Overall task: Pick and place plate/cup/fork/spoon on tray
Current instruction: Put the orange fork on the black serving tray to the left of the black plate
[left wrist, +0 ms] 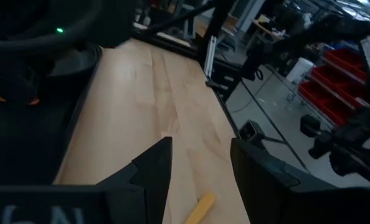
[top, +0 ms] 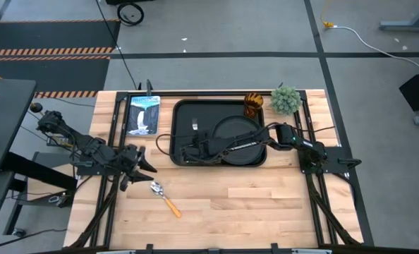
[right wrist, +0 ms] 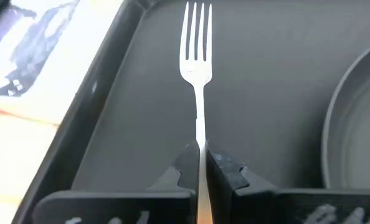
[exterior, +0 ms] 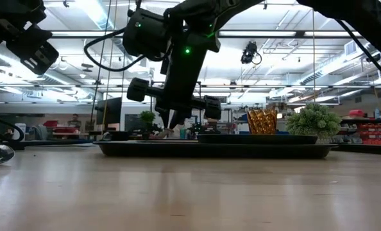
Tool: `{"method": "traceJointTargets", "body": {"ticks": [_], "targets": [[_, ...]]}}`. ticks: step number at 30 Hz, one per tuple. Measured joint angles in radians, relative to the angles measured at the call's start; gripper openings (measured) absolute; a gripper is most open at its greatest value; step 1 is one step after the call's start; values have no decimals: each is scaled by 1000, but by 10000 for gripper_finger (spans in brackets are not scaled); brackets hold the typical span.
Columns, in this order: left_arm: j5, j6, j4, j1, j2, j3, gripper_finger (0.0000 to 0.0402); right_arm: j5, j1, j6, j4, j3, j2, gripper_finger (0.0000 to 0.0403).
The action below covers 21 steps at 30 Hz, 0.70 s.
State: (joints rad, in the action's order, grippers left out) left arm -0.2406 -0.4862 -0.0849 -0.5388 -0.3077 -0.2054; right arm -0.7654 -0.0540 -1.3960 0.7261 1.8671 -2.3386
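Observation:
The black tray lies at the table's far middle, with the round black plate resting on its right half. My right gripper reaches over the tray's left half and is shut on the fork, whose tines point to the far edge. The amber cup stands in the tray's far right corner. The spoon lies on the table near the front left. My left gripper is open and empty just left of the spoon, whose orange handle shows below its fingers. My right gripper pinches the fork's thin silver neck between its two fingers, behind the tines. The fingers come from the table's near side and lie along the fork. The handle is hidden under the gripper. The fork lies level low over the tray floor; whether it touches, I cannot tell.
A small green potted plant stands right of the cup. A blue and white booklet lies left of the tray. Bare wood stretches across the table's near half.

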Motion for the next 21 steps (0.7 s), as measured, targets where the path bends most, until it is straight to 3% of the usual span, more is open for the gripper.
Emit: {"method": "traceJointTargets", "body": {"ticks": [6, 21], "targets": [[17, 0, -22, 0, 0, 0, 172, 101, 20, -24, -7, 0, 0, 18], [17, 1, -24, 0, 0, 0, 172, 93, 30, -90, -59, -89, -1, 19]]}}
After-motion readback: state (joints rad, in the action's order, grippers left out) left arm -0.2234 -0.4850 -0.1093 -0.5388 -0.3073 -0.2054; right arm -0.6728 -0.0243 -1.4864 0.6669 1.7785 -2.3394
